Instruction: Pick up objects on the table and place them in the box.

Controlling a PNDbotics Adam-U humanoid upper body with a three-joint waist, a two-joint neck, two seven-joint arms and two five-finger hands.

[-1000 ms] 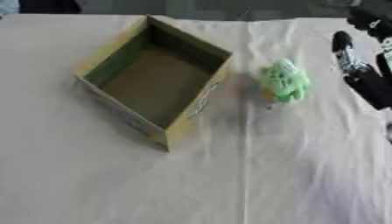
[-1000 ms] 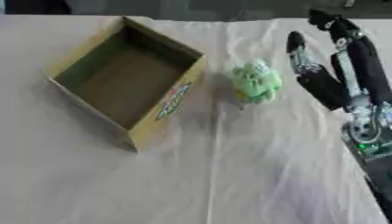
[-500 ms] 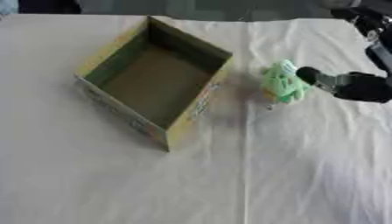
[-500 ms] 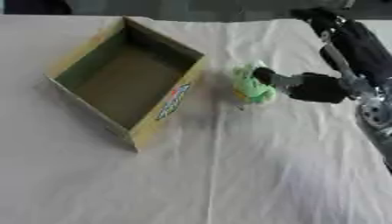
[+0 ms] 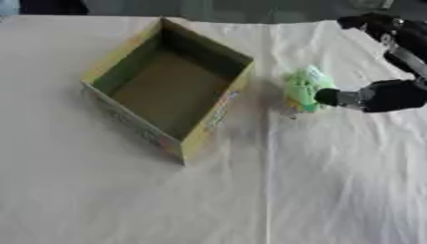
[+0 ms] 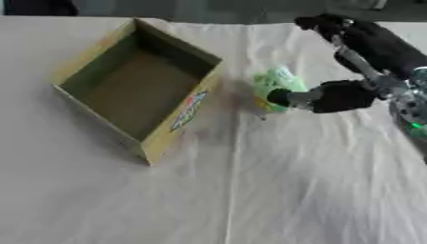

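An open cardboard box (image 5: pixel 208 121) with a green-printed outer wall stands left of the middle, turned at an angle, with nothing inside. Just to its right a small light-green soft thing (image 5: pixel 302 87) lies on the white cloth. My right hand (image 6: pixel 338 96) reaches in from the right, and its dark tip is well above the table, not touching the green thing. My black right arm (image 6: pixel 375 45) runs back to the upper right. No left hand shows in either view.
A white cloth (image 5: pixel 333 190) covers the table, with a crease running down from under the green thing. Dark shapes lie beyond the table's far edge (image 5: pixel 50 7).
My right hand came down from a raised pose at the right edge and moved left toward the green thing. Over the last half second it has kept moving, still above the table and not touching it. The box has not moved.
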